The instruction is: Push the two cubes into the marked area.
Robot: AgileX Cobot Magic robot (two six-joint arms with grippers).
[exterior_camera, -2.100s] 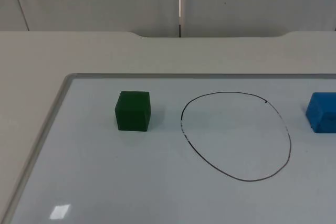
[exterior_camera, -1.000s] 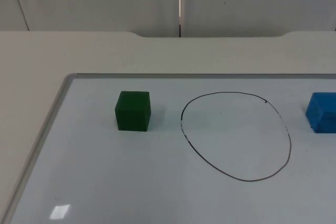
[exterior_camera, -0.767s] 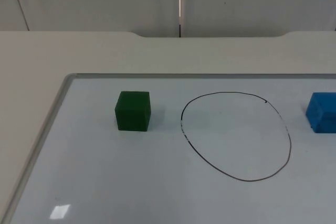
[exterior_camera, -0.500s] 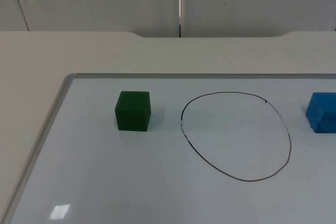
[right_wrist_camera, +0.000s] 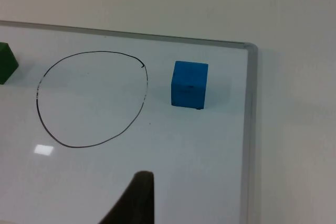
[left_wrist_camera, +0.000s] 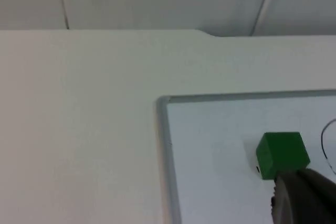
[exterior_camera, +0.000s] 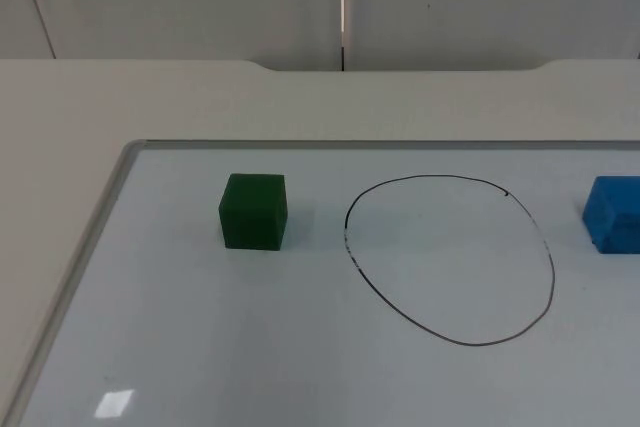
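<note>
one whiteboard (exterior_camera: pixel 300 367) with a grey frame, lying flat on the table (exterior_camera: pixel 150 97), largest thing in sight. on it one hand-drawn black ring (exterior_camera: pixel 450 259) – the marked area – roughly oval, nothing inside. two cubes in all, both outside the ring: one green cube (exterior_camera: pixel 253 210) just off its left side, one blue cube (exterior_camera: pixel 612 213) well off its right side, near the board's right frame. left gripper (left_wrist_camera: pixel 304 198) low over the board, close to the green cube, with the cube just ahead of its fingertip and the ring's edge further right; right gripper (right_wrist_camera: pixel 134 198) back from the blue cube, with the ring to one side. left pair of jaws is closed; cannot tell whether the right pair is open or closed. likely split – green cube to the left arm, pushed rightward; blue cube to the right arm, pushed leftward. neither cube touched yet.
</note>
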